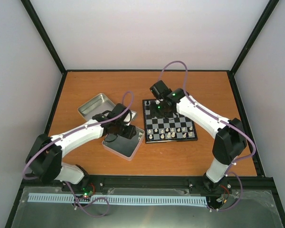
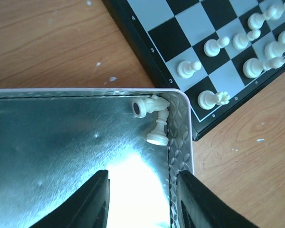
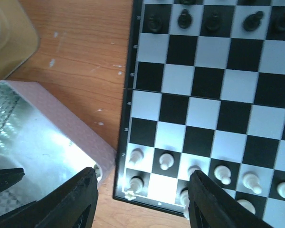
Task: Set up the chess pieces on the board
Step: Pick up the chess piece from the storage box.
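Most white pieces (image 2: pixel 189 69) stand on the board (image 2: pixel 199 19); a knight (image 2: pixel 149 105) and one other lie in the tin (image 2: pixel 61 142), near the left claw (image 2: pixel 142 176), wide and empty like the right claw (image 3: pixel 142 173).

Top view: board (image 1: pixel 154 124) far rows hidden under right arm (image 1: pixel 199 113); white pieces (image 1: pixel 168 135) too small to identify. Left wrist view: tin (image 2: pixel 180 123) cut off left and bottom.
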